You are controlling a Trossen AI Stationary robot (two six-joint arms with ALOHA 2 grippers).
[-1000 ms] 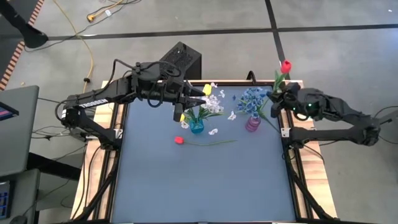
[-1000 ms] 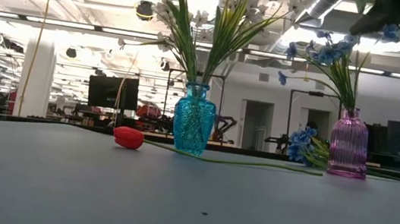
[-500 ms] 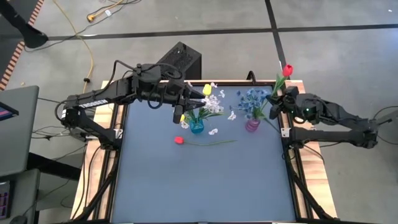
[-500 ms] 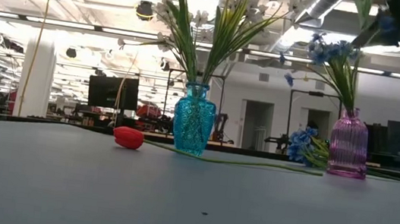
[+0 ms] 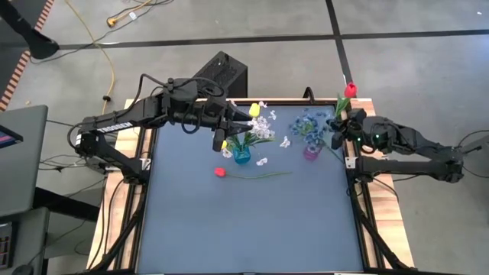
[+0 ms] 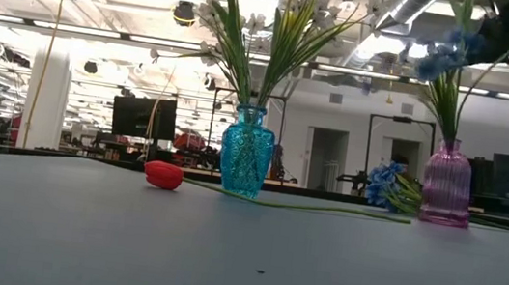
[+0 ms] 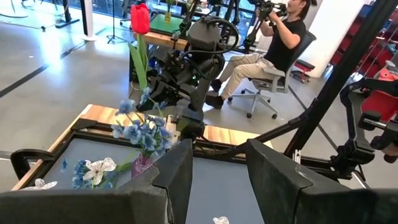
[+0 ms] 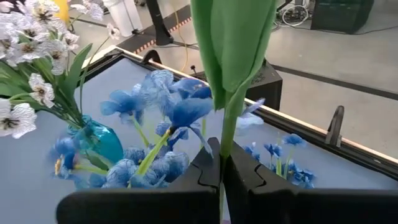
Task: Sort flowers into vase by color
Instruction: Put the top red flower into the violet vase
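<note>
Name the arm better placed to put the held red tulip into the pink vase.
Right. The right gripper is shut on the red tulip beside the pink vase; the left gripper is open over the blue vase.

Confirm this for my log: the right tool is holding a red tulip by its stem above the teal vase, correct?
Not quite. The right tool, shut on the red tulip, is above the pink vase, not the teal vase. The high view shows this.
</note>
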